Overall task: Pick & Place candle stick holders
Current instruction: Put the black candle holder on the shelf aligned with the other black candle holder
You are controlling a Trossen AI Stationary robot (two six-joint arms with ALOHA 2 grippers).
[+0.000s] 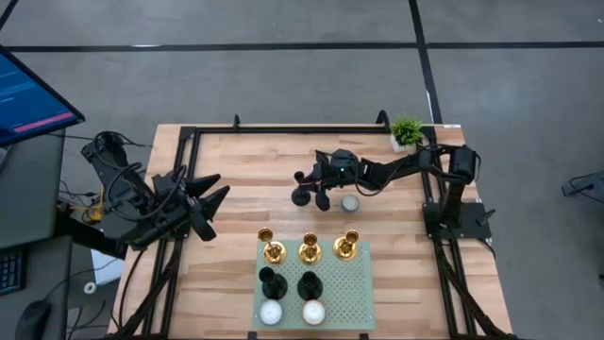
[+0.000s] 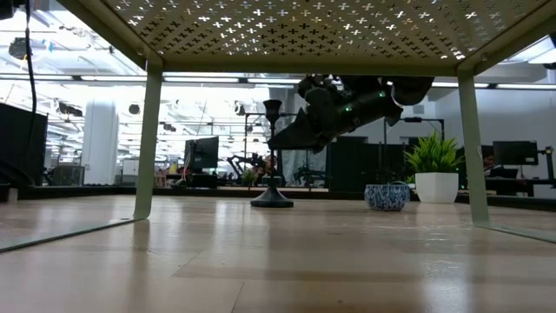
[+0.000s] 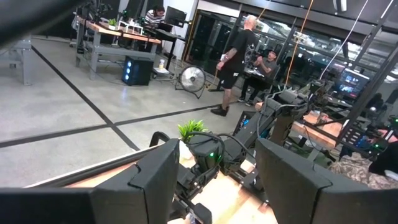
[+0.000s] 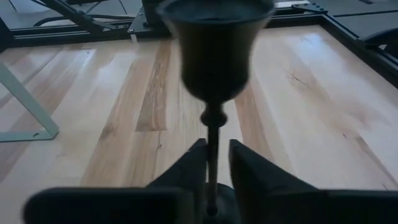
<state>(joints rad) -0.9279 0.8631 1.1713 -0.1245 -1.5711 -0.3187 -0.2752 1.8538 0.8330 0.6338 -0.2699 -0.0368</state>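
Note:
A black candle stick holder [image 1: 304, 195] stands upright on the table at mid-centre, its round base [image 2: 272, 200] on the wood. My right gripper [image 1: 317, 186] reaches in from the right and is shut around its stem, below the cup [image 4: 214, 43]. Three gold holders [image 1: 310, 247] and two black ones [image 1: 290, 282] stand on the green perforated rack [image 1: 354, 293] at the near edge. My left gripper [image 1: 212, 194] waits open and empty at the table's left. My right gripper has the black holder's thin stem [image 4: 212, 155] between its two fingers [image 4: 193, 171], about midway up, below the cup. The fingers come roughly level from the table's right and lie across the stem. The holder stays upright with its base on the table.
A small blue-white pot [image 1: 350, 202] sits just right of the held holder. A green potted plant [image 1: 407, 132] stands at the far right corner. Two small pots, white inside [image 1: 293, 312], stand on the rack's near edge. The low view looks under the rack, between its legs [image 2: 148, 148].

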